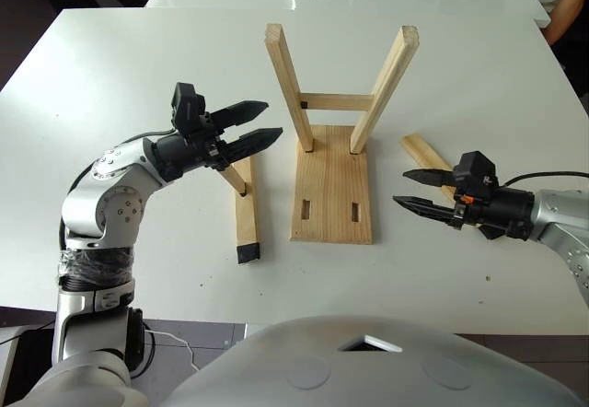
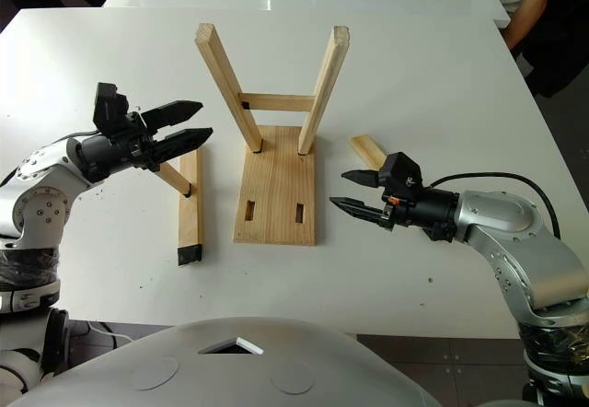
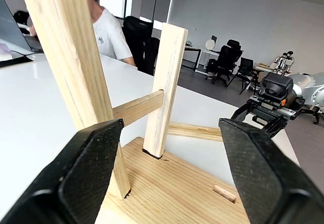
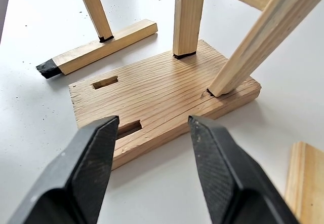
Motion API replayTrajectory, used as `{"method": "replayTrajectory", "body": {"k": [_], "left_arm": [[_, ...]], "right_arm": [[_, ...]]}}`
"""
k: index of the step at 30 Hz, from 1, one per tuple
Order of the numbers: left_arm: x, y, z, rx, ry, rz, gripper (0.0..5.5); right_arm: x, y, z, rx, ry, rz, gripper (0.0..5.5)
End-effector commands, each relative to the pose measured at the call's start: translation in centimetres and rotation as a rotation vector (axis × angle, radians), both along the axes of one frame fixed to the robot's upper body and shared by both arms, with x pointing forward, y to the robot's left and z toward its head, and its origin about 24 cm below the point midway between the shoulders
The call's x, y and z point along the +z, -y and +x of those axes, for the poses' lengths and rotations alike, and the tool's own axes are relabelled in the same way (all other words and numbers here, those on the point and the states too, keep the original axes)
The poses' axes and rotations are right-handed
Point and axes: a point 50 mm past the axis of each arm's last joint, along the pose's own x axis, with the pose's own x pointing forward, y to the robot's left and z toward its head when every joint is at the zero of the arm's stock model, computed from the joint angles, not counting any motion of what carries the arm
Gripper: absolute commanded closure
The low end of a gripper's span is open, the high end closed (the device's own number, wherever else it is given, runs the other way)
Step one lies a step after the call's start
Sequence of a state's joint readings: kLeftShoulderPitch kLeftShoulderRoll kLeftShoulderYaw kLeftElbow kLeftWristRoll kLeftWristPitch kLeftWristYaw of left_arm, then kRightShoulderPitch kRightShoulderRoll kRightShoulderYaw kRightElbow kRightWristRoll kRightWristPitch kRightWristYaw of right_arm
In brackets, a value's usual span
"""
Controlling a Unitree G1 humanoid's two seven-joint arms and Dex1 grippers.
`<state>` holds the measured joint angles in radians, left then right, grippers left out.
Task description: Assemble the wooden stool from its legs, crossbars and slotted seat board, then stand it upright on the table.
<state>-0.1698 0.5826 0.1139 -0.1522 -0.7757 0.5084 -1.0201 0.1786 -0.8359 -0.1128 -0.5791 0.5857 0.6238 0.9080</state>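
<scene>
Right claw (image 2: 340, 190) agape nr half-built stool (image 2: 276, 181)

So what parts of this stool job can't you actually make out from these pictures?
Loose leg left of the board: its far end is covered by the left gripper, head views.
Loose piece right of the board: its near end is behind the right gripper, head views; cut off by the edge in the right wrist view.
Standing legs: tops cut off, right wrist view.
</scene>
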Motion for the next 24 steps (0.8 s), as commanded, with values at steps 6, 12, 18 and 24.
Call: {"method": "replayTrajectory", "body": {"k": [6, 12, 18, 24], "left_arm": [[4.5, 1.1, 0.1, -0.026, 0.073, -0.107, 2.00], [9.0, 3.6, -2.6, -0.173, 0.203, -0.057, 2.00], [-0.3, 3.9, -8.5, -0.256, -0.080, 0.366, 2.00], [-4.3, 2.4, -11.4, -0.246, -0.168, 0.494, 2.00]], "right_arm": [[0.4, 0.0, 0.2, -0.001, 0.023, -0.008, 2.96], [0.3, -0.1, -0.1, -0.023, 0.028, 0.002, 2.96], [0.3, 0.1, -0.5, -0.048, 0.028, 0.001, 2.96], [0.0, 0.1, -1.3, -0.071, 0.020, 0.005, 2.96]]}}
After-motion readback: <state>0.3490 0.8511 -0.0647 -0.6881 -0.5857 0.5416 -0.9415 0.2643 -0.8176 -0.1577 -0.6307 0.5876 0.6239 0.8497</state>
